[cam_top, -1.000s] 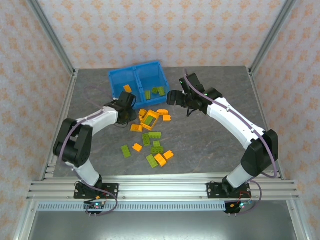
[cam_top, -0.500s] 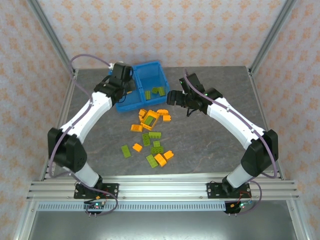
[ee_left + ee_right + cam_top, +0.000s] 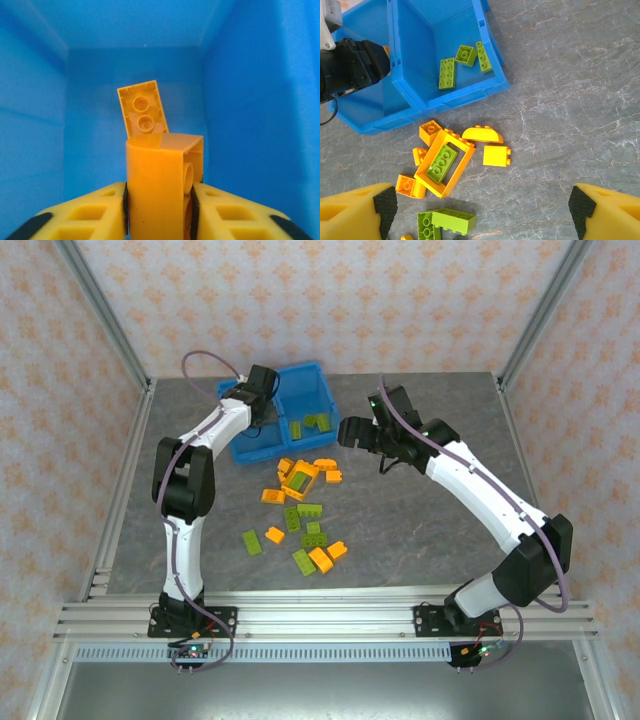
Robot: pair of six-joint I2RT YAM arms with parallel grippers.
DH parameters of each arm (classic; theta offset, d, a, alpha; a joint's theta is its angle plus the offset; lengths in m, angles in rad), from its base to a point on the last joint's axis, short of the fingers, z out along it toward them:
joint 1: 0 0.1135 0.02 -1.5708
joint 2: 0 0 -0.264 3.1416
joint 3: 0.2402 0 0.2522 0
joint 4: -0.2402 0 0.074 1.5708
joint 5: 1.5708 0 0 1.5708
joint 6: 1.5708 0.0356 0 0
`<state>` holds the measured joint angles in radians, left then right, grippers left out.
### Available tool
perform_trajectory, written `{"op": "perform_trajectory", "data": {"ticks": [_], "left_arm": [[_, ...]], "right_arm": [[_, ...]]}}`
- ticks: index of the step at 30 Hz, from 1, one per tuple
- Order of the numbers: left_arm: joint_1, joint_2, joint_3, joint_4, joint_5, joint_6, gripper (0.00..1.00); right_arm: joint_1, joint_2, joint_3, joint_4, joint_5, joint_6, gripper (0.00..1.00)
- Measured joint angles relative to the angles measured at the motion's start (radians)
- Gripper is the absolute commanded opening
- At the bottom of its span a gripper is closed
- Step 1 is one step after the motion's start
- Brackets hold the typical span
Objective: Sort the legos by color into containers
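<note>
The left gripper is pinching an orange brick inside the bin, where a high release could be bouncing it out, while the right gripper is hovering, jaws spread, near the bin.

**White links, black joints, yellow jaws**

Both arms share one build. The left arm and the right arm wear glossy white shells on their long links, with rounded black housings at the joints. A thin purple-grey cable runs along each arm, standing off it in loose loops. Each arm rises from a black base at the near edge of the worktop. The jaws are bright yellow plastic, blocky and moulded with square hollow pockets. Their fingers carry black pads on the inner faces.
</note>
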<state>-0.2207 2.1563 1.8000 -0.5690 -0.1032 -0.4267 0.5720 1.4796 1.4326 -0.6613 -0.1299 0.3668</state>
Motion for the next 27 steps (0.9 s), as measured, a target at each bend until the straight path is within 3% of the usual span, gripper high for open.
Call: {"op": "perform_trajectory", "data": {"ticks": [5,12,22,27], "left_arm": [[0.006,-0.004,0.002,-0.004,0.010,-0.012,0.53],[0.006,-0.094,-0.003,-0.015,0.030,-0.014,0.56],[-0.011,-0.618,-0.204,0.080,0.245,0.077,0.77],[-0.083,-0.760,-0.336,0.076,0.298,0.183,0.84]], "right_arm": [[0.000,0.000,0.000,-0.005,0.000,0.000,0.91],[0.000,0.000,-0.003,-0.005,0.005,-0.001,0.91],[-0.002,0.128,-0.029,0.007,-0.020,-0.016,0.90],[-0.002,0.259,-0.047,0.031,-0.060,-0.015,0.86]]}}
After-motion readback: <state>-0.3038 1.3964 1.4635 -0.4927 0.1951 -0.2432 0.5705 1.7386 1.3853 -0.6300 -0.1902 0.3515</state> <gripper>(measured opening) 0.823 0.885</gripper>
